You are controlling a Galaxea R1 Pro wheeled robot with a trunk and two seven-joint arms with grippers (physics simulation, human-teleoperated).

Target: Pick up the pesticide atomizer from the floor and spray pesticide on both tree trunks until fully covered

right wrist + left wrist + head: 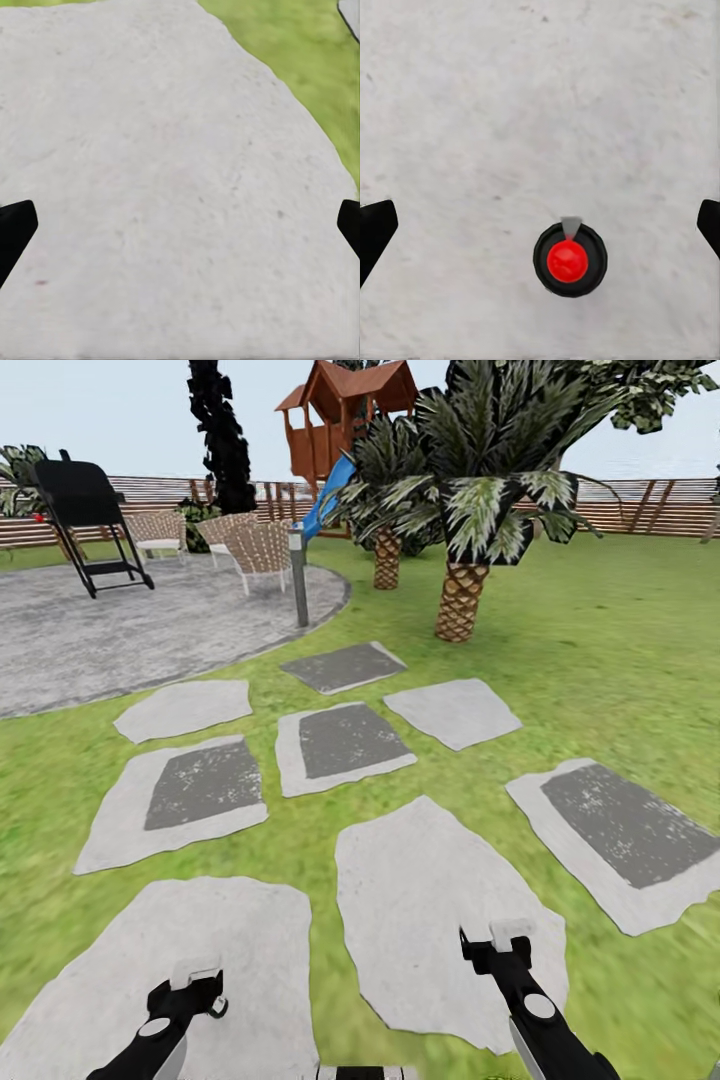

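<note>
Hovering above the pale paving slab (pixel 200 950), the left claw (pixel 196 982) is pointing straight down at it. In the left wrist view a small round black thing with a red centre and a short grey spout is sitting on that slab. I'm reading it as the pesticide atomizer (pixel 569 260), seen from directly above. The left claw's dark fingertips (pixel 375 234) are showing at opposite edges of that view, so it is standing wide and holding nothing. The atomizer is lying between them, though off centre.

The right claw (pixel 510 940) is hanging over the neighbouring stone (pixel 430 920), just to the right of the slab. It is spread wide too, with bare stone and a strip of lawn (pixel 300 67) beneath it.

Beyond the slab, more stepping stones are leading towards a palm (pixel 462 595), a grey patio (pixel 120 630) and the wooden fence (pixel 640 510).

On handling, I'm judging the atomizer to be a light, rigid plastic bottle. It is probably smooth-sided, so it may be a little slippery. The red cap and spout look like the delicate working parts. The safer hold seems to be around the black body below the cap, squeezed from both sides with the spout left free. The claw looks to need centring over the bottle before it drops. A standing bottle on hard stone could tip if nudged.
</note>
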